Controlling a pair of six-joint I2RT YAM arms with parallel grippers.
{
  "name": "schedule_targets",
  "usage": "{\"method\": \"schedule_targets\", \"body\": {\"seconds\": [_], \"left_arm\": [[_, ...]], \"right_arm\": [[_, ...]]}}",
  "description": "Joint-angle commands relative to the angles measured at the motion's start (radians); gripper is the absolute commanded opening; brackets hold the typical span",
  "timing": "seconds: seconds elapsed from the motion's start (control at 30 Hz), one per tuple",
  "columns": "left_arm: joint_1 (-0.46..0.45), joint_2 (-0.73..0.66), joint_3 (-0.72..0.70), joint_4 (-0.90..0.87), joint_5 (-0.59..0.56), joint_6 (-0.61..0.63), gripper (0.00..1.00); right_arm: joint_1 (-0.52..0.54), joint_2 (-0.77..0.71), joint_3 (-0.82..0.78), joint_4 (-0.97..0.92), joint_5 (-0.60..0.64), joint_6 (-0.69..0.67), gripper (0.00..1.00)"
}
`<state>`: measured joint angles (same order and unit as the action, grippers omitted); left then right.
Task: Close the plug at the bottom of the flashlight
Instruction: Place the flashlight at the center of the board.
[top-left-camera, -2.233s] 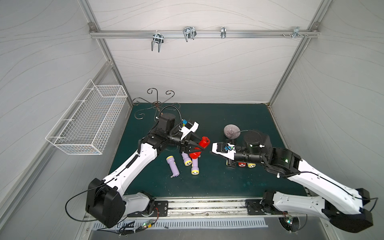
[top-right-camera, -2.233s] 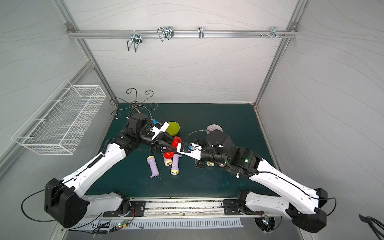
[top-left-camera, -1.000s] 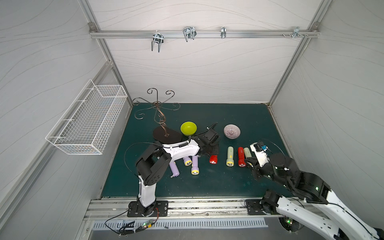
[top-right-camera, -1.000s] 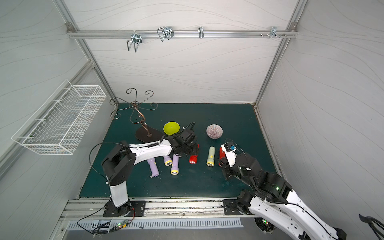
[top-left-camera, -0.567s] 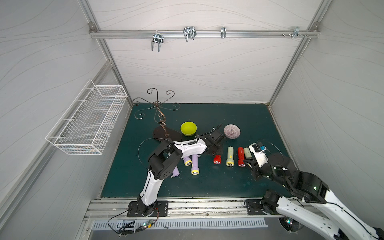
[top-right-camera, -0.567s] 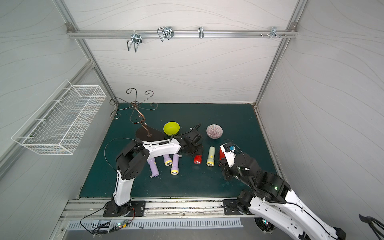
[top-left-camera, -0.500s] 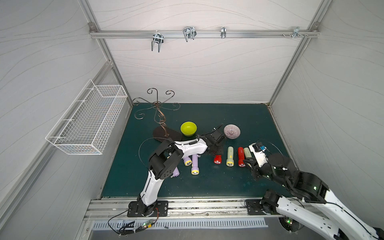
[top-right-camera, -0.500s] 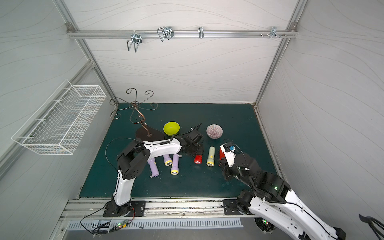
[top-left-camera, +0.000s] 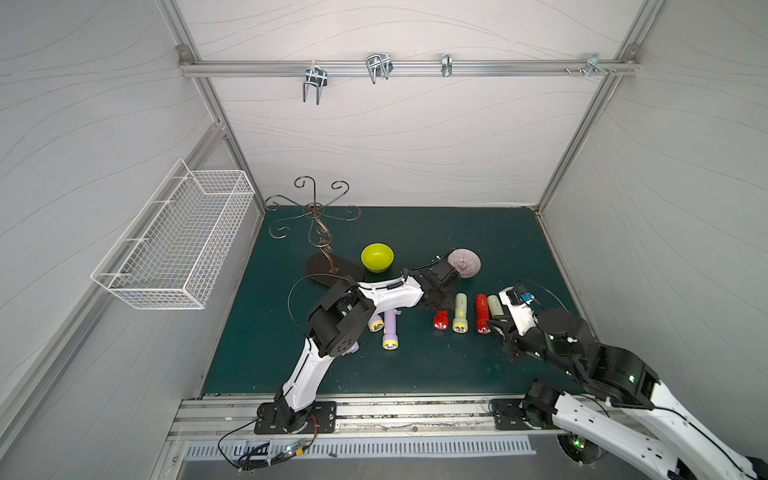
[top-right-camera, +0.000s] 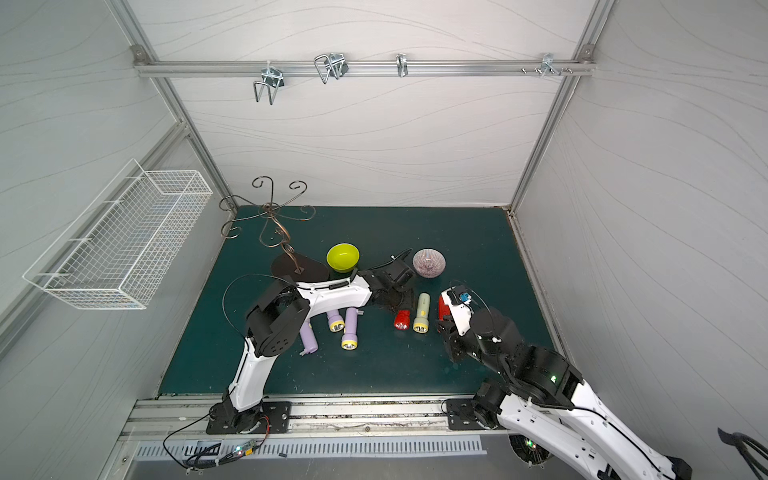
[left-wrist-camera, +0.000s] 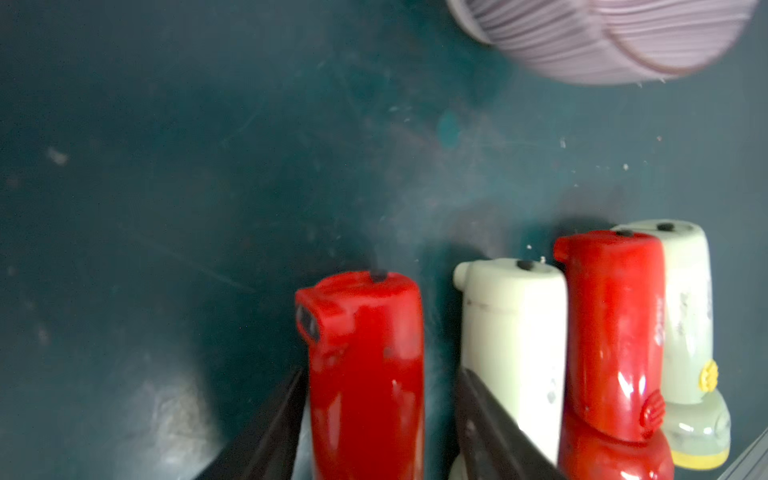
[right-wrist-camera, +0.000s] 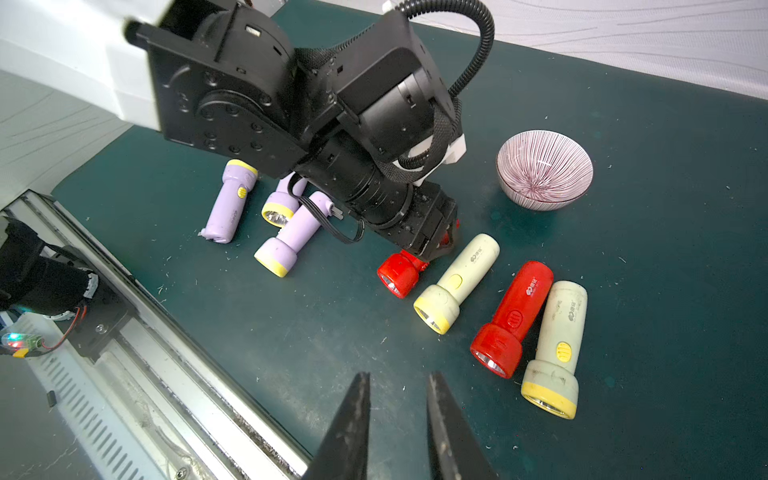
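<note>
Red plastic flashlight (left-wrist-camera: 365, 374) lies flat on green mat (left-wrist-camera: 166, 166), lens toward front rail (top-right-camera: 374, 415), plug end toward striped ceramic bowl (right-wrist-camera: 536, 199). Left gripper (left-wrist-camera: 380, 372) jaws loosely straddle it; right gripper (right-wrist-camera: 399, 376) jaws narrow, empty.

Scuffed dark green tabletop mat (top-left-camera: 478, 232) has three lilac plastic flashlights (right-wrist-camera: 296, 235), two red plastic flashlights (right-wrist-camera: 515, 316), two cream plastic flashlights (right-wrist-camera: 461, 278), a lime plastic bowl (top-left-camera: 377, 257), a striped ceramic bowl (right-wrist-camera: 544, 168), plus a bronze wire stand (top-left-camera: 332, 270).

Glossy red plastic flashlight (left-wrist-camera: 365, 374), matt teal mat (left-wrist-camera: 166, 187)
</note>
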<state>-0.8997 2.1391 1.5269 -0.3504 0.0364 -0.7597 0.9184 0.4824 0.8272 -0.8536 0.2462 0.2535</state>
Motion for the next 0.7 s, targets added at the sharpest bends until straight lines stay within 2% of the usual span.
{"method": "schedule_targets", "body": {"seconds": [0.0, 0.17, 0.33, 0.53, 0.67], "left_arm": [[-0.005, 0.028, 0.030, -0.017, -0.017, 0.000, 0.56], [-0.005, 0.009, 0.024, -0.013, -0.021, 0.004, 0.55], [-0.004, -0.081, 0.009, -0.044, -0.074, 0.032, 0.56], [-0.004, -0.272, -0.043, -0.102, -0.187, 0.077, 0.59], [-0.004, -0.416, -0.106, -0.180, -0.268, 0.121, 0.60]], "right_arm": [[-0.004, -0.014, -0.011, 0.025, -0.007, -0.002, 0.27], [-0.004, -0.014, -0.011, 0.024, -0.006, 0.000, 0.26], [-0.004, -0.015, -0.013, 0.024, -0.007, 0.003, 0.27], [-0.004, -0.006, -0.017, 0.032, -0.025, 0.020, 0.27], [-0.005, 0.019, -0.017, 0.047, -0.039, 0.028, 0.34]]}}
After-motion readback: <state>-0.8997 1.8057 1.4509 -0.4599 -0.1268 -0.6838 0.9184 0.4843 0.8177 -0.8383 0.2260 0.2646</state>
